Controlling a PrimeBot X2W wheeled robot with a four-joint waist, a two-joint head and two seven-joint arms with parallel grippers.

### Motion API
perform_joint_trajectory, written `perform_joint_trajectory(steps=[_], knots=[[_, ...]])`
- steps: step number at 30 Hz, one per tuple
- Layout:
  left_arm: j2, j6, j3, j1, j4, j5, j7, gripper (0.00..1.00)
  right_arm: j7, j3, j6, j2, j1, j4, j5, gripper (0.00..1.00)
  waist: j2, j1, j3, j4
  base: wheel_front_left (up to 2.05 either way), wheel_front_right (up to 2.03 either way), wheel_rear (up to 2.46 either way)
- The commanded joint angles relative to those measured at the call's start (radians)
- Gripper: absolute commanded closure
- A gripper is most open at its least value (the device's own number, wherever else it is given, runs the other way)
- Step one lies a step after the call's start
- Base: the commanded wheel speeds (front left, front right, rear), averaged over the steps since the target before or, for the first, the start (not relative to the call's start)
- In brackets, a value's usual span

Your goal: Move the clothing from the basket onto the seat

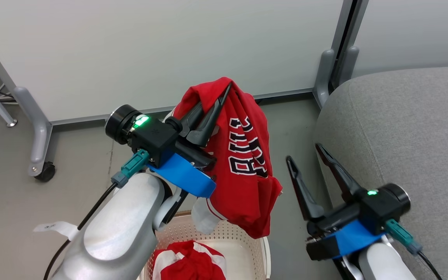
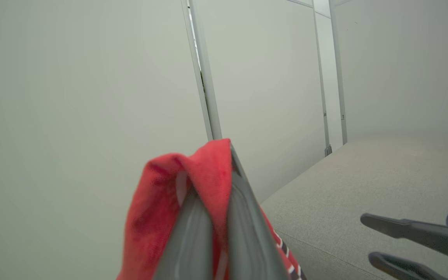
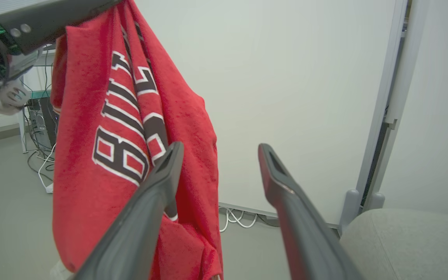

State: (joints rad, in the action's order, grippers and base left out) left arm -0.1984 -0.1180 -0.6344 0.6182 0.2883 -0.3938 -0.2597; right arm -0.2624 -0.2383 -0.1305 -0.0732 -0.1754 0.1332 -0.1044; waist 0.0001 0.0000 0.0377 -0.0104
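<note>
Head view: your left gripper [image 1: 224,91] is clamping one red jersey [image 1: 247,171], the basket [image 1: 265,252] is holding a second jersey [image 1: 189,264]. Your right gripper [image 1: 303,151] is gaping, empty.

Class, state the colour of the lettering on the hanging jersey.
Black lettering outlined white on the red jersey; clearest in right wrist view.

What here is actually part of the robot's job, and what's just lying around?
Part of the job: red jersey held by the left gripper; another red garment in the basket; grey sofa; open right gripper.
Just lying about: wheeled partition foot; floor cables.
</note>
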Motion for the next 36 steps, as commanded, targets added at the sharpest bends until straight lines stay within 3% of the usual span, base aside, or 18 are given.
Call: perform_joint_trajectory(steps=[1,11,25,26,27,36], knots=[[0.001,0.007,-0.004,0.02,-0.005,0.008,-0.002,1.0,-0.004,-0.029,0.0,-0.01,-0.039,-0.001,-0.008,0.0,-0.0001,0.0,0.007,0.003,0.0,0.0,0.0],[0.014,0.003,-0.028,0.05,-0.011,0.022,-0.004,1.0,-0.004,-0.218,0.0,-0.023,-0.242,0.099,-0.037,0.0,-0.0001,0.0,0.039,0.026,0.0,0.0,0.0],[0.042,-0.002,-0.073,0.069,-0.038,0.041,-0.006,1.0,-0.004,-0.266,0.0,0.001,-0.393,0.328,-0.054,0.0,-0.0001,0.0,0.06,0.052,0.0,0.0,0.0],[0.043,-0.002,-0.074,0.07,-0.039,0.041,-0.006,1.0,-0.004,-0.27,0.0,0.002,-0.398,0.348,-0.062,0.8,-0.0001,0.0,0.06,0.052,0.0,0.0,0.0],[0.043,-0.002,-0.075,0.07,-0.041,0.041,-0.006,1.0,-0.004,-0.274,0.0,0.003,-0.406,0.363,-0.069,1.0,-0.0001,0.0,0.06,0.052,0.0,0.0,0.0],[0.037,-0.002,-0.072,0.069,-0.043,0.037,-0.007,1.0,-0.004,-0.295,0.0,0.012,-0.43,0.392,-0.098,1.0,-0.0001,0.0,0.058,0.05,0.0,0.0,0.0]])
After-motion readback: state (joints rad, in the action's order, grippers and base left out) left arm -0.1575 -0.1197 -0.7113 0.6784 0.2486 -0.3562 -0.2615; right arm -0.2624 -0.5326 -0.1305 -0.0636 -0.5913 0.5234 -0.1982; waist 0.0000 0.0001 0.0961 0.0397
